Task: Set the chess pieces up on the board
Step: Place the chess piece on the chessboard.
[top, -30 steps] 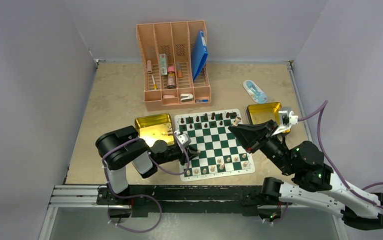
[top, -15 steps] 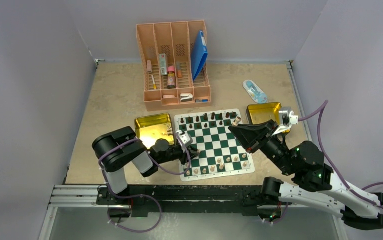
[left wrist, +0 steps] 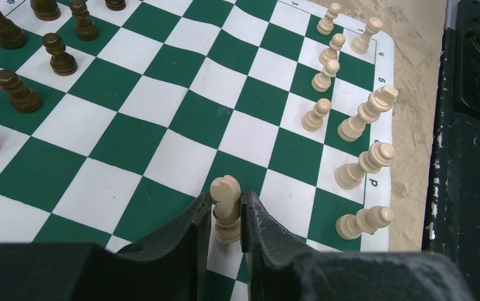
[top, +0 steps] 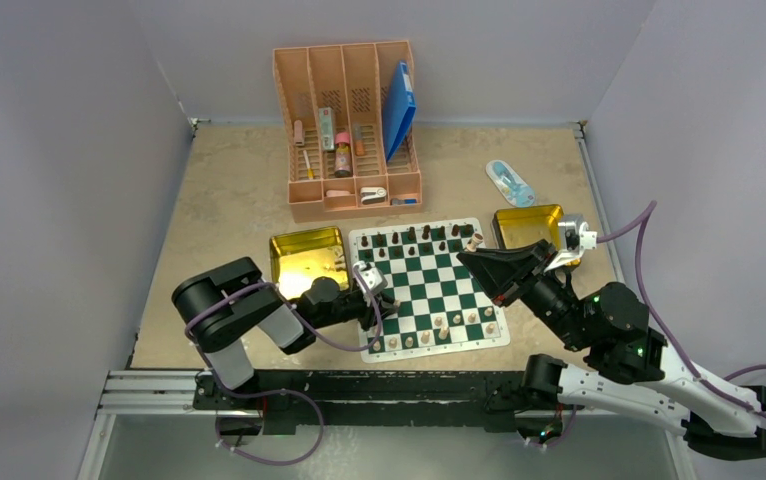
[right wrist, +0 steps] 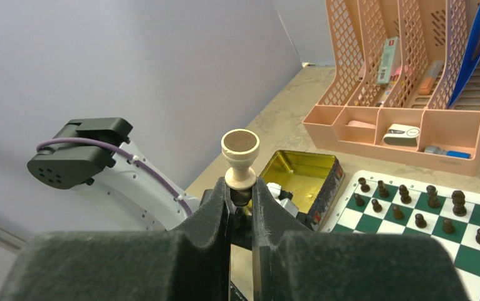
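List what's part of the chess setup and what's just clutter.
Job: board, dark pieces, pale pieces, pale knight between left gripper's fingers, inverted pale piece in right gripper.
Clutter: pink organiser, left gold tin, right gold tin, blue-and-white item.

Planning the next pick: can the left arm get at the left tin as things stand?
Probably, though not to pick yet: the left tin lies just beside the left gripper, nothing between, but the gripper is still around a pale knight standing on the board and must move clear first.
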Robot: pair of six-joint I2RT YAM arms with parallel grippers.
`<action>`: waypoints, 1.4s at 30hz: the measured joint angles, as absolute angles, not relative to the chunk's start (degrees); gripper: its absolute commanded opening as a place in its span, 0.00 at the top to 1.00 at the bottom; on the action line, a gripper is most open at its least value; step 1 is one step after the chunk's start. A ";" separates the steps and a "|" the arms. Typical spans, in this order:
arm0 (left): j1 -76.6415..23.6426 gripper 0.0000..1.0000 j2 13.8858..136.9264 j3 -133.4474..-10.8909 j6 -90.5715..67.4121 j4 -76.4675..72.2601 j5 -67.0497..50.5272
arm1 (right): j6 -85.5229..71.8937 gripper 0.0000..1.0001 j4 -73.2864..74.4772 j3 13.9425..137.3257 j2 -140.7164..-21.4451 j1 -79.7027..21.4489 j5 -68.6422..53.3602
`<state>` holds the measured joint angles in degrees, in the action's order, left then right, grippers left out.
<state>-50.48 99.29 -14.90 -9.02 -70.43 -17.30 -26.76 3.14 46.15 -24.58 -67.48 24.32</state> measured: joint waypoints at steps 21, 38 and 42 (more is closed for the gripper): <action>-51.27 0.73 96.33 -14.90 -6.74 -64.86 -16.56 | -25.85 0.89 2.22 46.15 -24.77 -67.48 24.32; -51.53 0.70 89.34 -19.51 -6.22 -52.77 -13.52 | -25.87 0.90 1.78 46.15 -25.47 -67.48 24.29; -51.79 0.70 89.10 -19.68 -6.20 -51.35 -13.21 | -25.87 0.90 1.78 46.15 -25.47 -67.48 24.32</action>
<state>-51.79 89.10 -19.68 -6.20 -51.35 -13.21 -25.87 1.78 46.15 -25.47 -67.48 24.32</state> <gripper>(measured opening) 0.300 0.112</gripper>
